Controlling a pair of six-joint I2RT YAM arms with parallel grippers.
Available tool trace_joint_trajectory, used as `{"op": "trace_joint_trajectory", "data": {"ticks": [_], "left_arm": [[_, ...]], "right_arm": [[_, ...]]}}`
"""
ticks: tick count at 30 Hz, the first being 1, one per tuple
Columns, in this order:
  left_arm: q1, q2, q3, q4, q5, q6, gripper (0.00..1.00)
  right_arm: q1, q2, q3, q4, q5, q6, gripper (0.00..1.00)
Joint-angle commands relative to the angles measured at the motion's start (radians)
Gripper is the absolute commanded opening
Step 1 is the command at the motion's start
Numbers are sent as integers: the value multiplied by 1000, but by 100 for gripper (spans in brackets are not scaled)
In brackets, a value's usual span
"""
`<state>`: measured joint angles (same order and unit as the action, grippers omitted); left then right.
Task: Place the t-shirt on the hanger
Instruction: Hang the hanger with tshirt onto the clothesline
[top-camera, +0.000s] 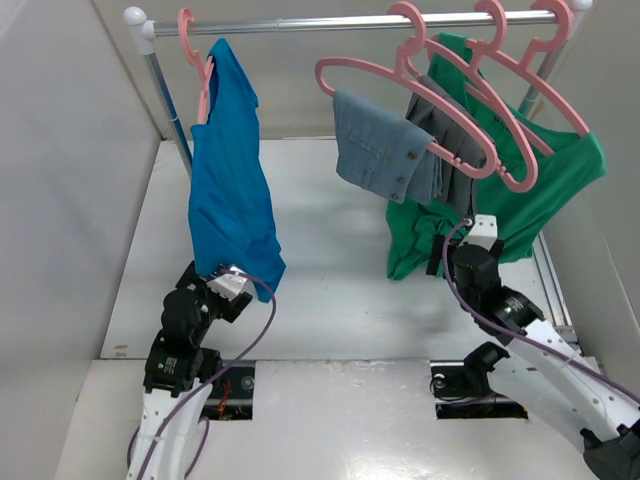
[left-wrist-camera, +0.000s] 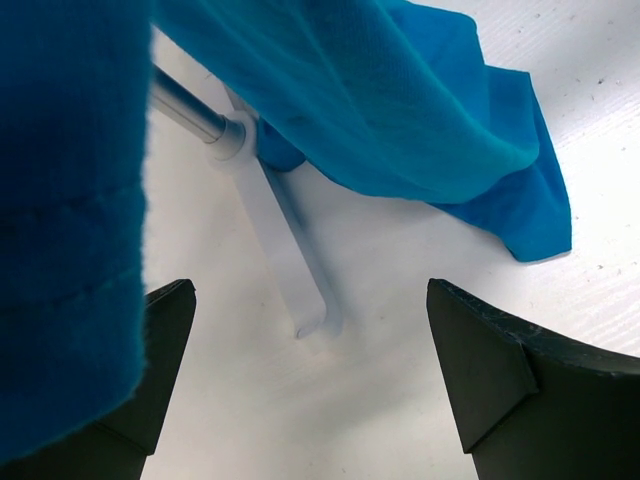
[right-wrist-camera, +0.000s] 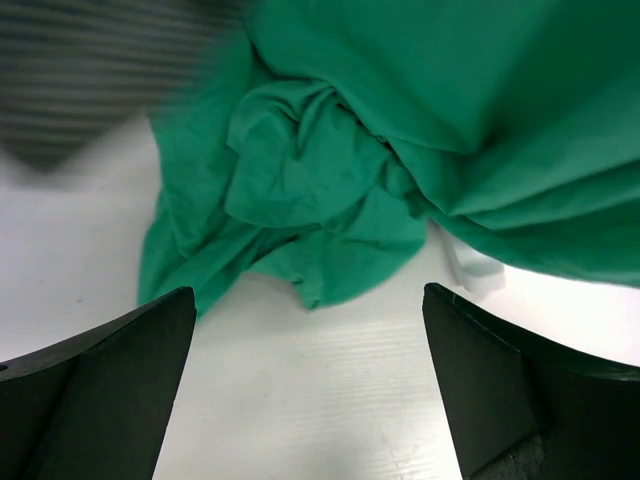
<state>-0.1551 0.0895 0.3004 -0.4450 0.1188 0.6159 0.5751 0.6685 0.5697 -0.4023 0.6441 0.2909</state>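
The bright blue t-shirt hangs on a pink hanger hooked on the rail at the left, its hem hanging above the table. In the left wrist view the t-shirt fills the top and left. My left gripper sits just below the hem; it is open and empty. My right gripper is open and empty, close to the bottom of the green shirt.
On the right of the rail hang other pink hangers with a grey-blue denim garment, a grey garment and the large green shirt. The rack's white foot and post lie ahead of the left gripper. White walls enclose the table.
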Motion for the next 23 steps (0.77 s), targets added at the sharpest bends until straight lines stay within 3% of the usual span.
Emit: {"op": "trace_joint_trajectory", "data": {"ticks": [1, 23], "left_arm": [[2, -4, -12, 43, -18, -22, 100], [2, -13, -12, 43, -18, -22, 100]], "right_arm": [[-6, -27, -21, -38, 63, 28, 100], [-6, -21, -30, -56, 117, 94, 100]]}}
